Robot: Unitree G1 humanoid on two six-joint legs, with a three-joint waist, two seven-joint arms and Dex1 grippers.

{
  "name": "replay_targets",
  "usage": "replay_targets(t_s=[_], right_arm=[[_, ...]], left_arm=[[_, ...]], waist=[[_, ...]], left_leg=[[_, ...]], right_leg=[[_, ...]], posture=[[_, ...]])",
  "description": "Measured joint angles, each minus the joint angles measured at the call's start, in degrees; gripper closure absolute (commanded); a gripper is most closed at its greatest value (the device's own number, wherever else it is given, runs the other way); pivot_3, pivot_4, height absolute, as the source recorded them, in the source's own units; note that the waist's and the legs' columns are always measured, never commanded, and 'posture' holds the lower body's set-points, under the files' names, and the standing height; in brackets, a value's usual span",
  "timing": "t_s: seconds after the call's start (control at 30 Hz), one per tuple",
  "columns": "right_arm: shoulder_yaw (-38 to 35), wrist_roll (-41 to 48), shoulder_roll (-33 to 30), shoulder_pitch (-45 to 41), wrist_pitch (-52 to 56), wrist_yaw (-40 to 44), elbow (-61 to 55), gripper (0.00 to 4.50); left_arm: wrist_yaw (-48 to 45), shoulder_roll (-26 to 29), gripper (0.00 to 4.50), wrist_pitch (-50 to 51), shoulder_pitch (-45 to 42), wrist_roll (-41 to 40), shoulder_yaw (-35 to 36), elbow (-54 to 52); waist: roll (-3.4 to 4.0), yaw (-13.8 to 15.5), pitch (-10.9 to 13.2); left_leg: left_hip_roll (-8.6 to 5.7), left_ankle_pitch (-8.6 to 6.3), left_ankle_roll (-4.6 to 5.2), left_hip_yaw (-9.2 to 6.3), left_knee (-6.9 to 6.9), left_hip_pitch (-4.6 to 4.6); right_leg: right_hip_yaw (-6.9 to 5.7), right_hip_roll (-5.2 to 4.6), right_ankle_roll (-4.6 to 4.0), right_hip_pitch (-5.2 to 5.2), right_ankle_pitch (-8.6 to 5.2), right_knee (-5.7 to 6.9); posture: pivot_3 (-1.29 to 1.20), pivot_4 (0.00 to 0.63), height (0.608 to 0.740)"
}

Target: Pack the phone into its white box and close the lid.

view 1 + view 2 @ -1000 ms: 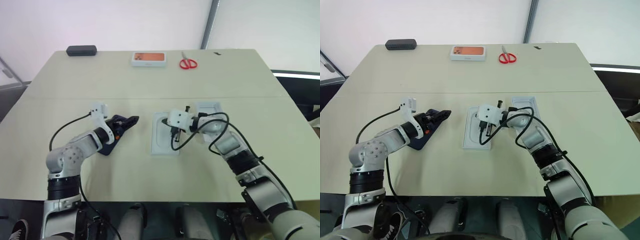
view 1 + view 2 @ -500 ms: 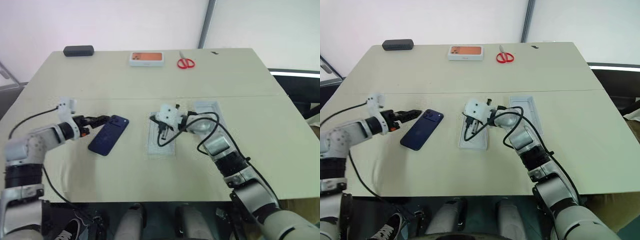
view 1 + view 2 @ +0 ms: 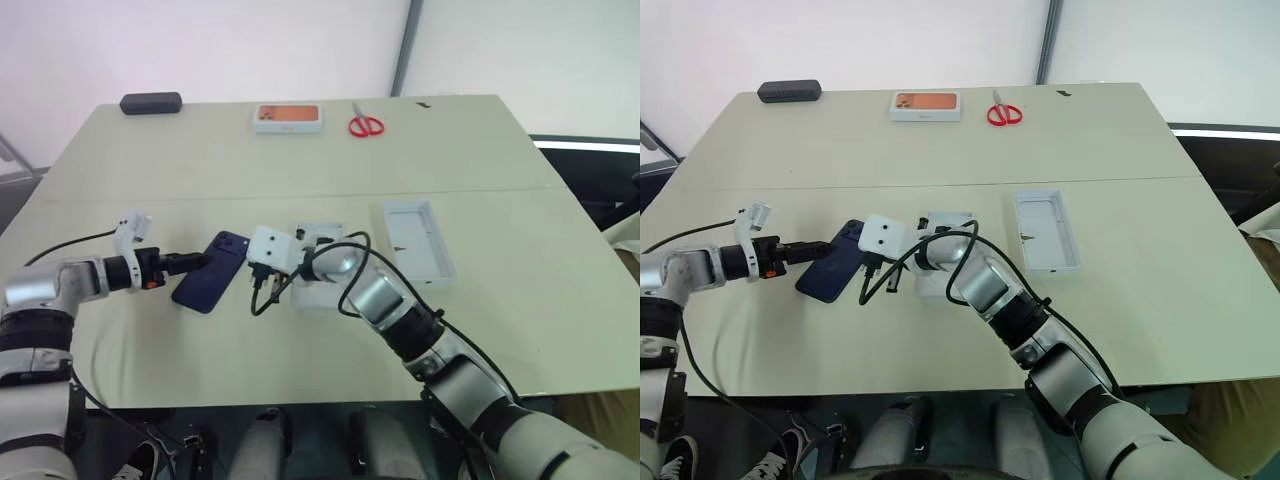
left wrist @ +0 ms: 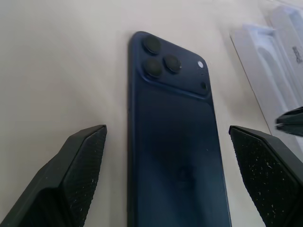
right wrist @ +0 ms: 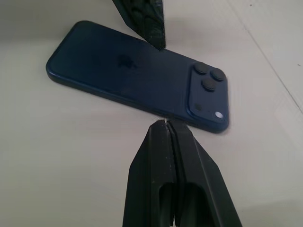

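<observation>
The dark blue phone (image 3: 212,272) lies flat on the table, back up, with its camera bump at the far end. My left gripper (image 3: 198,262) is open at the phone's left side, and its fingers (image 4: 78,165) stand wide on either side of the phone's near end. My right gripper (image 5: 166,124) is shut, its tips right at the phone's long right edge. The white box (image 3: 322,262) lies just right of the phone, partly covered by my right forearm. The lid (image 3: 418,238) lies open side up further right, white inside with small dark marks.
Along the far edge of the table lie a black case (image 3: 150,103), a white box with an orange picture (image 3: 288,117) and red scissors (image 3: 366,125). A seam (image 3: 480,190) runs across the tabletop beyond the lid.
My right gripper has swung left from over the white box to the phone's right edge. My left arm has drawn back to the left, uncovering the phone.
</observation>
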Motion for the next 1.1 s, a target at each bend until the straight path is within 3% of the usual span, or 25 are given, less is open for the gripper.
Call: replay_targets(t_s=[0.3,0.6,1.1], right_arm=[[3.17,-3.53,2.36,-0.87,-1.69,-3.01,7.61,4.47],[3.05,-4.28,2.85,-2.02,-2.05,-4.63,9.55,4.47],[3.13,-6.33,-1.08,-3.32,-5.55,-2.34,10.46,4.47]], left_arm=[[-4.3,-1.1,0.13,-4.76,-2.94,5.43,-2.61,4.47],[-8.63,-1.18,0.13,-2.48,-1.33,6.99,-3.9,-0.25],[-8.71,-2.42,0.13,2.24,0.44,6.11,-2.76,-4.6]], waist=[[0.03,0.05,-0.03],[0.04,-0.03,-0.05],[0.1,0.0,-0.1]], left_leg=[[-0.02,0.0,0.0,-0.02,0.02,0.07],[-0.02,0.0,0.0,-0.01,0.01,0.08],[-0.04,0.0,0.0,-0.02,0.01,0.14]], right_leg=[[-0.01,0.01,0.0,0.07,0.0,0.04],[0.0,0.0,0.01,0.09,-0.01,0.03],[-0.01,-0.03,0.02,0.17,-0.01,0.02]], posture=[[0.0,0.15,0.74],[0.0,0.15,0.74],[0.0,0.15,0.74]])
